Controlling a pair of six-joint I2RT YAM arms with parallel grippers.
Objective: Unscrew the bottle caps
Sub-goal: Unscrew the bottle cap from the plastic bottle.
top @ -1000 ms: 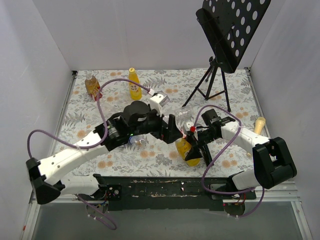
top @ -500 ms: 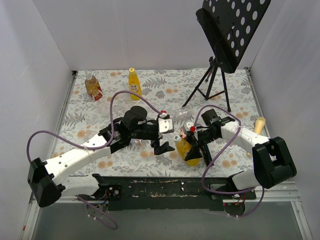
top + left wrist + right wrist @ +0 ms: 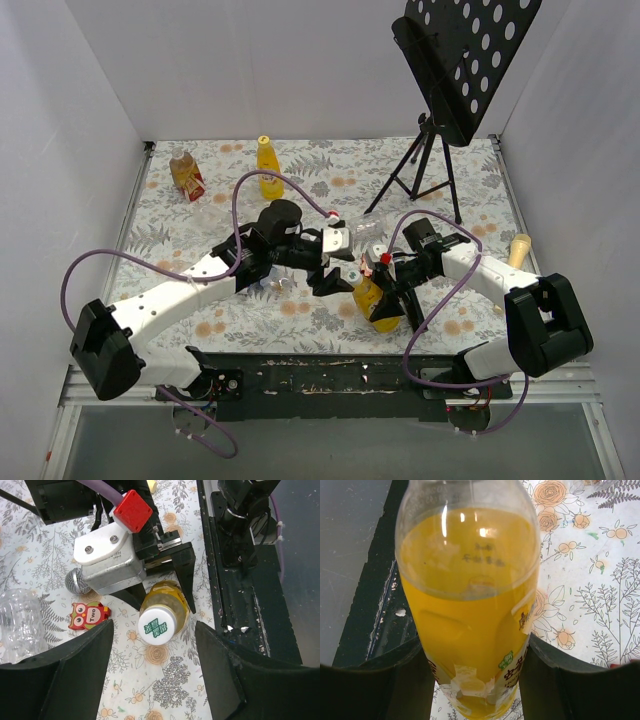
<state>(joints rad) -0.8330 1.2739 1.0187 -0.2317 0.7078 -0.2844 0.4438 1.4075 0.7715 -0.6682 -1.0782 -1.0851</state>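
A tall yellow juice bottle (image 3: 378,303) stands tilted near the front edge, also in the right wrist view (image 3: 470,605). My right gripper (image 3: 475,675) is shut on its lower body, also in the top view (image 3: 392,292). Its white cap with green print (image 3: 155,626) faces the left wrist camera. My left gripper (image 3: 154,630) is open, its fingers (image 3: 80,665) wide on either side, the cap level with their tips and untouched; from above it (image 3: 335,274) sits just left of the bottle's neck.
A second yellow bottle (image 3: 268,168) and a squat brown red-labelled bottle (image 3: 186,174) stand at the back left. A clear bottle (image 3: 20,620), a red owl figure (image 3: 90,616) and a microphone's grey head (image 3: 77,581) lie nearby. A black music stand (image 3: 440,130) is back right.
My left gripper has swung towards the held bottle's cap, dipping down beside the neck. The right gripper and its bottle have not moved.
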